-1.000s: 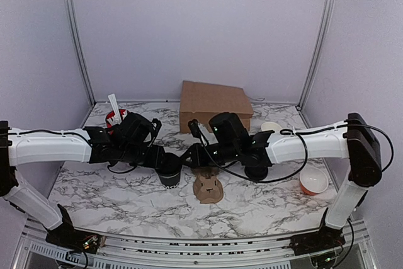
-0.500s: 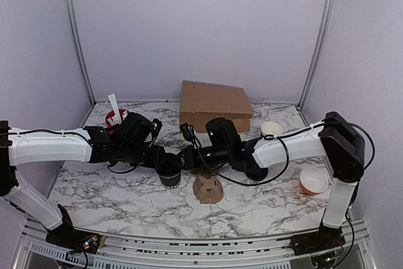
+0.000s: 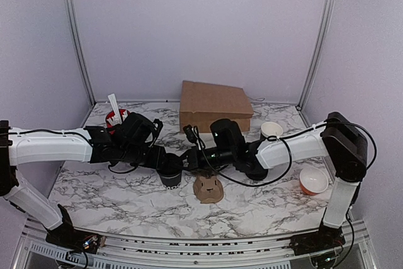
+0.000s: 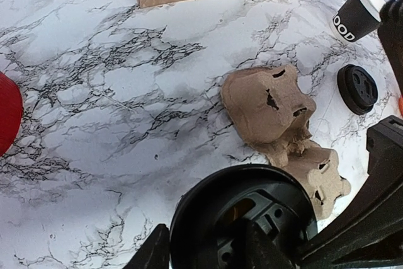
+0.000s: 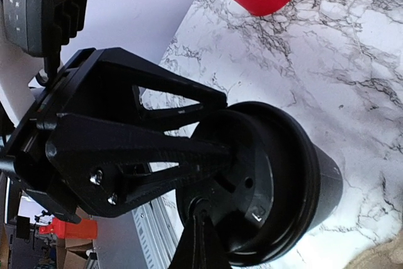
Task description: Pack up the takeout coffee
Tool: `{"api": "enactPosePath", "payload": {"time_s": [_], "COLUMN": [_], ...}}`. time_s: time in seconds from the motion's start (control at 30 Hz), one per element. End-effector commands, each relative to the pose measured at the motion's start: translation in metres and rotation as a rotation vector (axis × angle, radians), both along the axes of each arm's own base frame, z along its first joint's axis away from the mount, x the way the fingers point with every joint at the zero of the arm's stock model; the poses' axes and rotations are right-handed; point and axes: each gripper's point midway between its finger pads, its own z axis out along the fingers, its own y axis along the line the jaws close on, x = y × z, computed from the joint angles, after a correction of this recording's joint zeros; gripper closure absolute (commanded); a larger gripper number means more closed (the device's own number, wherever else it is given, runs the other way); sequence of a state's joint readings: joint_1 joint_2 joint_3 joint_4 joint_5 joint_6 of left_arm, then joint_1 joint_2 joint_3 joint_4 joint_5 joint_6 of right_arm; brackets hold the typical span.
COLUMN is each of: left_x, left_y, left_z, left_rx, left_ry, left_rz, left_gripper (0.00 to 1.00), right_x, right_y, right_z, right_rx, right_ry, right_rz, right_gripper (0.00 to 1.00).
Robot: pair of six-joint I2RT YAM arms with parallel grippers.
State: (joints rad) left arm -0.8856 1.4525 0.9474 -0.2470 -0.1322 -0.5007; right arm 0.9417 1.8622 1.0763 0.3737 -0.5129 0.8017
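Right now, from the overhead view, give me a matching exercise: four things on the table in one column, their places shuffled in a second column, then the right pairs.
Things
1. lidded cup
2. cardboard box
3. orange bowl
4. red cup

Places
A. far right, toward the front
B. just left of the brown carrier
C. middle of the back, by the wall
D. far left, toward the back

Pairs: 1-B, 2-C, 3-A, 4-D
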Motion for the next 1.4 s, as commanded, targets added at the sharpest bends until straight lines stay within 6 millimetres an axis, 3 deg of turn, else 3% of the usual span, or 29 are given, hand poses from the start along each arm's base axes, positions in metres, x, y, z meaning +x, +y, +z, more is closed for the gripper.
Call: {"api": "enactPosePath", "payload": {"time_s": [0.0, 0.23, 0.47, 1.13, 1.37], "left_x": [-0.015, -0.016, -0.017, -0.017, -0.016], "left_y": [0.014, 0.015, 0.016, 0.015, 0.013], "left_z": [-0.028, -0.031, -0.032, -0.032, -0.032], "left_rx": [0.107, 0.110, 0.114, 0.110, 0.101], "left_ry": [0.086, 0.091, 0.093, 0.094, 0.094], "left_rz": [-0.018, -0.013, -0.013, -0.018, -0.019], "left_gripper": [0.60, 0.60, 0.60, 0.60, 0.60], "right_x": [0.005, 0.013, -0.003, -0.003, -0.006], "right_y": [-0.017, -0.041, -0.029, -0.017, -0.016], "right_z": [0.001, -0.021, -0.028, 0.001, -0.002], "right_rx": [-0.087, -0.289, -0.328, -0.195, -0.201], "right_ry": [-0.031, -0.062, -0.059, -0.046, -0.032], "right_rz": [-0.036, -0.134, -0.092, -0.113, -0.103], "right_gripper": [1.00, 0.87, 0.83, 0.77, 0.76]}}
